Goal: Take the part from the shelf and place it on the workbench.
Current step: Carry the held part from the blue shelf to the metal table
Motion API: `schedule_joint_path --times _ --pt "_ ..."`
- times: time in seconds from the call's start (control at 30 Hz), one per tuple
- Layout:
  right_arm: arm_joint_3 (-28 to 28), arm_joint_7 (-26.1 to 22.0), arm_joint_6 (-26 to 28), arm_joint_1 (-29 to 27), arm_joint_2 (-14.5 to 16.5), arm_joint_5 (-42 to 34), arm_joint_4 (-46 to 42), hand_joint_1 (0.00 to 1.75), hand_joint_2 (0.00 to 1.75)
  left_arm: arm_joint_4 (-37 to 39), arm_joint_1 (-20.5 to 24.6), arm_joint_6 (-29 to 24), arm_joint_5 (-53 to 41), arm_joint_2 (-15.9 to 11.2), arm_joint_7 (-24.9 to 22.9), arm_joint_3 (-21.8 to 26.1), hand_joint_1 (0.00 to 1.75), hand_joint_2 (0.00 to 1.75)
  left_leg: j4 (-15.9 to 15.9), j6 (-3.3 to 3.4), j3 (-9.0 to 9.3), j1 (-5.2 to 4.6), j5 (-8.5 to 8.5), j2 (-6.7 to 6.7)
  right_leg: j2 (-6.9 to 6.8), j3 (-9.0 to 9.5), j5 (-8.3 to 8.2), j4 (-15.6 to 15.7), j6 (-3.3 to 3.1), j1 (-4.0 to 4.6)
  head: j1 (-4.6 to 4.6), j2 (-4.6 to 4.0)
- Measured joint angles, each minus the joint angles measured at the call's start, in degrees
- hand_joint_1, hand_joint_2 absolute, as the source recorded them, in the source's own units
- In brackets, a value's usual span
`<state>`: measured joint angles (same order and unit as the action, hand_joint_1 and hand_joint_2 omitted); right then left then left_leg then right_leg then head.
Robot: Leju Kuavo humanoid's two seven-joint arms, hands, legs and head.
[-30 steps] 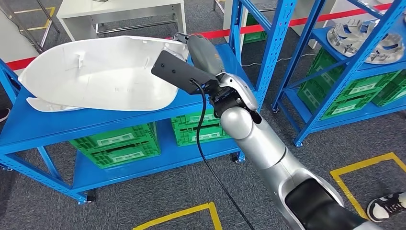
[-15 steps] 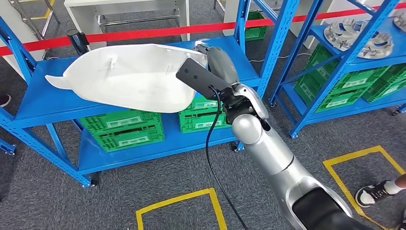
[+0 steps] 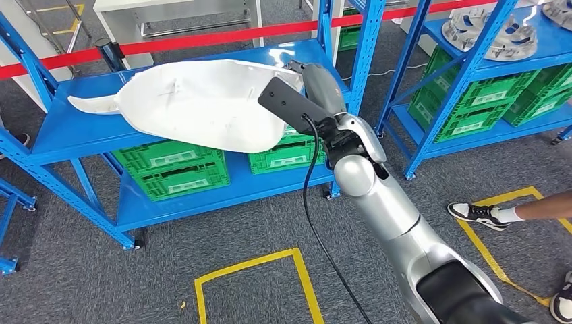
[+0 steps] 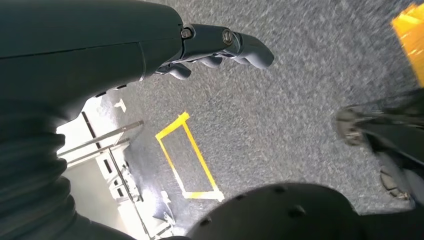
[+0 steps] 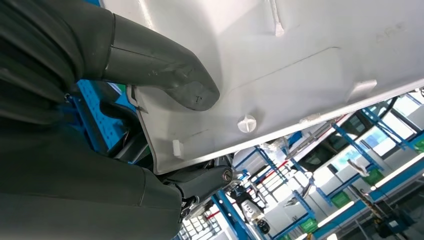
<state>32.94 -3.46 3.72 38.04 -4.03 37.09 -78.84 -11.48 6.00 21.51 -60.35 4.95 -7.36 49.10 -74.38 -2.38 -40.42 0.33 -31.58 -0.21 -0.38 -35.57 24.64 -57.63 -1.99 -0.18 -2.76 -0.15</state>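
Note:
The part is a large white moulded plastic shell (image 3: 195, 101), held tilted just above the blue shelf (image 3: 67, 131) with its pointed tail over the shelf's left half. My right hand (image 3: 317, 84) grips its right edge. In the right wrist view the thumb (image 5: 160, 70) presses on the part's (image 5: 280, 60) inner face and the fingers (image 5: 200, 182) wrap under its rim. My left hand (image 4: 215, 45) hangs over grey carpet, fingers curled and holding nothing.
Green crates (image 3: 172, 172) fill the lower shelf. A second blue rack (image 3: 472, 74) with metal castings (image 3: 492, 34) stands to the right. A red barrier tape (image 3: 202, 40) runs behind. Yellow floor markings (image 3: 249, 270) lie in front. A person's leg and shoes (image 3: 499, 212) are at right.
The camera has shifted, so the shelf sits differently in the picture. The part has come down a little toward the shelf surface, tilted, still in my right hand's grip. A person's leg has come further in at right.

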Motion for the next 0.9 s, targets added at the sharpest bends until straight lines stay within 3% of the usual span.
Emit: schedule_joint_path --times 0.07,0.13,0.2,0.27,0.3,0.33,0.37,0.43,0.47,0.53,0.57,0.6,0.67,0.7,0.8,0.83,0.9 --pt "-0.45 -0.05 -0.02 0.0 -0.07 0.53 -0.02 1.75 1.75 -0.07 0.56 0.0 0.07 -0.07 0.08 0.11 0.0 1.75 4.04 0.02 4.48 0.07 2.67 -0.01 -0.08 -1.93 -1.3 -0.45 0.39 -0.12 0.0 0.0" --pt "-1.08 -0.18 -0.18 0.16 -0.1 0.95 -0.2 1.75 1.75 -0.15 1.16 0.0 0.09 -0.16 0.13 0.18 0.0 1.75 11.8 0.37 10.26 -0.1 1.64 -0.11 -0.13 -3.21 -2.4 -0.89 0.99 -0.09 -0.02 0.0" --pt "-1.51 -0.22 -0.68 0.6 -0.12 1.33 -0.36 1.75 1.75 -0.2 1.66 0.0 0.39 -0.21 0.08 0.28 0.0 1.75 16.11 1.26 12.43 -0.47 0.02 -0.22 -0.19 -3.76 -3.63 -0.86 1.67 -0.08 -0.08 0.0" --pt "-1.74 0.04 -1.46 0.89 -0.2 1.8 -0.37 1.75 1.75 -0.19 1.8 0.0 1.01 -0.16 -0.01 0.62 0.0 1.75 16.38 2.46 11.56 -0.56 0.83 -0.07 -0.12 -4.1 -4.31 -0.7 2.35 -0.26 0.01 0.0" --pt "-1.89 0.2 -1.81 0.92 -0.28 1.97 -0.38 1.75 1.75 -0.19 1.8 0.0 1.27 -0.13 -0.04 0.86 0.0 1.75 16.39 2.98 11.16 -0.53 1.44 0.05 -0.05 -4.46 -3.46 -1.24 2.68 -0.32 0.07 0.0" --pt "-2.11 0.28 -2.11 0.95 -0.43 2.11 -0.44 1.75 1.75 -0.18 1.78 0.0 1.48 -0.1 -0.01 1.07 0.0 1.75 16.44 3.45 10.56 -0.45 2.19 0.18 0.03 -5.16 -1.26 -3.07 2.99 -0.39 0.09 0.0" --pt "-2.32 0.22 -2.33 1.02 -0.66 2.15 -0.54 1.75 1.75 -0.19 1.75 0.0 1.6 -0.07 0.11 1.21 0.0 1.75 16.41 3.78 9.75 -0.44 2.98 0.26 0.09 -6.1 1.95 -6.24 3.23 -0.45 0.1 0.0" --pt "-2.62 -0.04 -2.65 1.16 -1.19 2.12 -0.73 1.75 1.75 -0.19 1.54 0.0 1.74 0.01 0.49 1.36 0.0 1.75 16.29 4.12 7.76 -0.55 4.58 0.25 0.11 -7.8 7.46 -14.02 3.47 -0.4 0.04 0.0" --pt "-2.69 -0.17 -2.79 1.15 -1.49 2.07 -0.78 1.75 1.75 -0.19 1.37 0.0 1.76 0.09 0.68 1.41 0.0 1.75 16.2 4.17 6.72 -0.64 5.32 0.25 0.12 -7.94 8.3 -16.9 3.42 -0.35 0.04 0.0" --pt "-2.74 -0.33 -3.0 1.11 -1.87 2.01 -0.79 1.75 1.75 -0.17 1.05 0.0 1.77 0.23 0.88 1.6 0.0 1.75 15.93 4.15 4.75 -0.83 6.65 0.26 0.17 -5.77 6.42 -17.53 2.95 -0.13 0.03 0.0" --pt "-2.79 -0.39 -3.04 1.13 -2.0 2.0 -0.83 1.75 1.75 -0.17 0.97 0.0 1.78 0.29 0.91 1.69 0.0 1.75 15.78 4.12 3.82 -0.94 7.31 0.25 0.2 -3.16 4.94 -14.92 2.48 0.11 0.02 0.0" --pt "-2.86 -0.44 -3.06 1.19 -2.05 1.98 -0.97 1.75 1.75 -0.17 0.95 0.0 1.79 0.42 0.93 1.77 0.0 1.75 15.64 4.07 3.09 -0.98 7.91 0.25 0.24 0.02 4.55 -10.92 1.82 0.41 0.03 0.0" --pt "-3.06 -0.51 -3.07 1.34 -2.11 1.96 -1.39 1.75 1.75 -0.21 0.97 -0.03 1.8 0.62 0.97 1.85 0.0 1.75 15.57 3.72 2.28 -1.05 8.98 0.23 0.23 5.6 5.7 -2.98 1.02 0.93 0.06 0.0" --pt "-3.13 -0.53 -3.11 1.53 -2.18 1.9 -1.58 1.75 1.75 -0.23 0.96 -0.05 1.81 0.71 0.98 1.9 0.0 1.75 15.65 3.41 2.23 -0.97 9.46 0.23 0.25 6.8 6.48 -0.79 0.86 1.08 0.01 0.0" --pt "-3.25 -0.31 -3.39 2.08 -2.64 1.13 -1.66 1.75 1.75 -0.24 0.62 -0.07 1.91 0.92 1.0 2.15 0.0 1.75 16.04 2.35 2.09 -0.83 10.41 0.11 0.17 6.48 5.15 0.61 0.46 0.98 -0.22 0.0" --pt "-3.28 -0.19 -3.37 2.12 -2.82 0.78 -1.62 1.75 1.75 -0.24 0.39 -0.08 1.92 1.02 1.01 2.21 0.0 1.75 15.36 2.04 1.72 -0.83 9.22 0.02 0.09 5.99 4.33 0.87 0.2 0.79 -0.17 0.0" --pt "-3.38 0.1 -2.83 1.72 -3.32 0.29 -1.59 1.75 1.75 -0.24 -0.01 -0.1 1.87 1.1 0.88 2.23 0.0 1.75 10.67 1.44 0.39 -0.67 3.64 -0.07 -0.05 4.55 2.58 1.21 -0.07 0.39 -0.01 0.0"
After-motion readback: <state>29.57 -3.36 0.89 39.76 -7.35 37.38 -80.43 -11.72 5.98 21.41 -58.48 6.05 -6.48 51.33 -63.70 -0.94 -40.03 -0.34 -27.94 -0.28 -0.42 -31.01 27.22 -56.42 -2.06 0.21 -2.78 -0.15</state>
